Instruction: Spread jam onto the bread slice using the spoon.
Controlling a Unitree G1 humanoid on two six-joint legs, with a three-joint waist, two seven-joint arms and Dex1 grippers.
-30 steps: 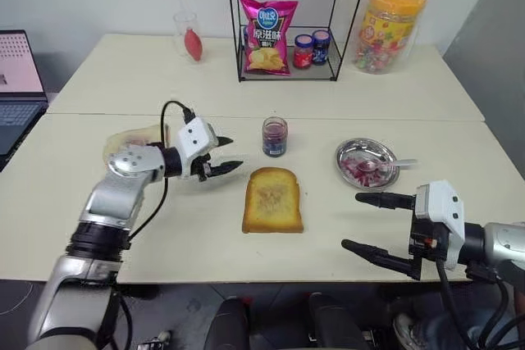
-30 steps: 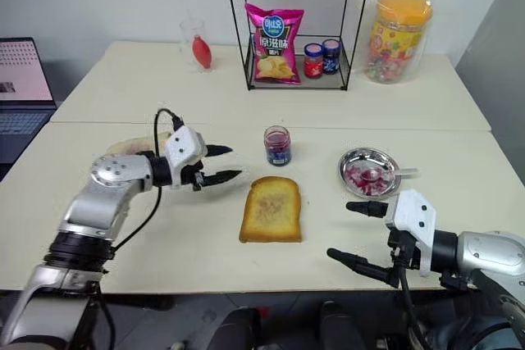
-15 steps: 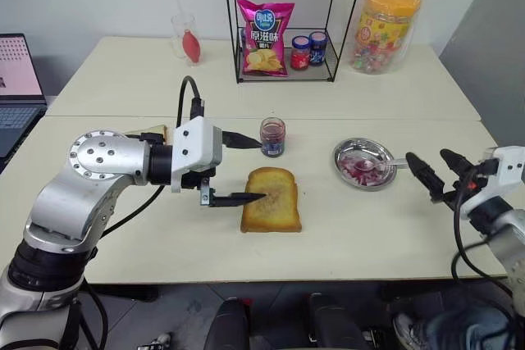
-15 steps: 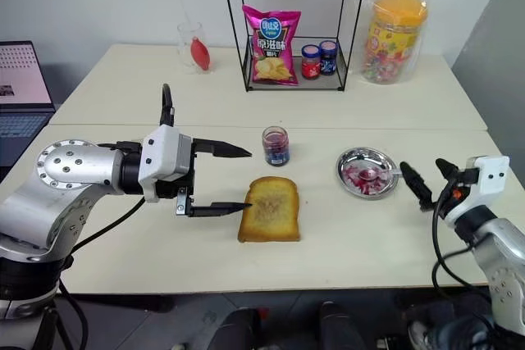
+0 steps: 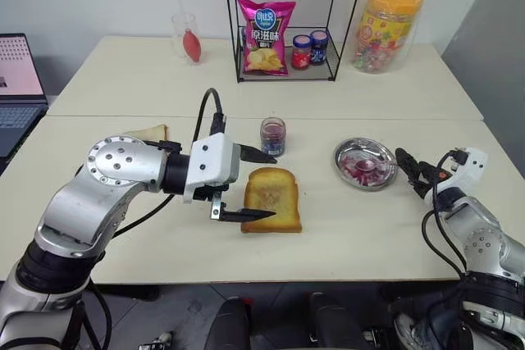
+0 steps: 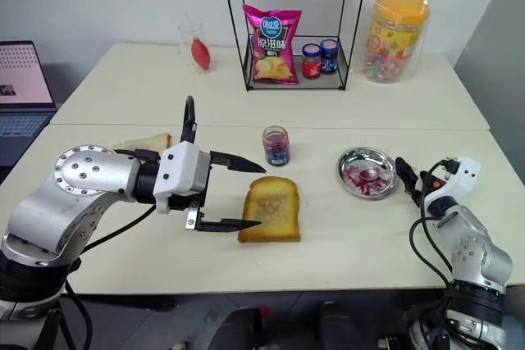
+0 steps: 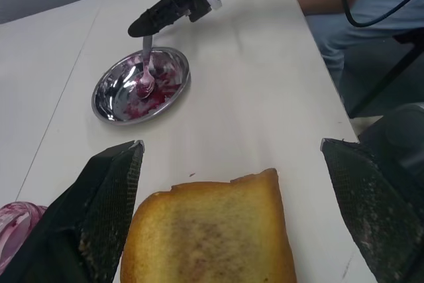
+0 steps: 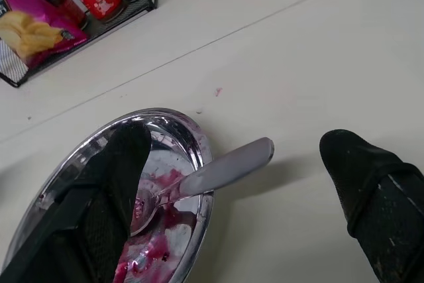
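The left hand (image 6: pixel 238 192) hangs released over the pale bench (image 6: pixel 344 235), fingers spread wide, one above and one at the left edge of the bread slice (image 6: pixel 271 209), which lies flat near the bench's front middle. The right hand (image 5: pixel 408 170) is also released, its fingers wide on either side of the spoon (image 8: pixel 212 175) handle, holding nothing. The spoon rests with its bowl in the jam-smeared steel dish (image 5: pixel 349 152), handle over the rim. The jam (image 5: pixel 272 136) stands in its glass jar just behind the bread. A seam splits the bench into two tops; the far one carries a wire rack (image 5: pixel 283 38) with a crisp bag (image 5: pixel 267 35) before a white wall. A laptop (image 5: pixel 18 79) sits off the left.
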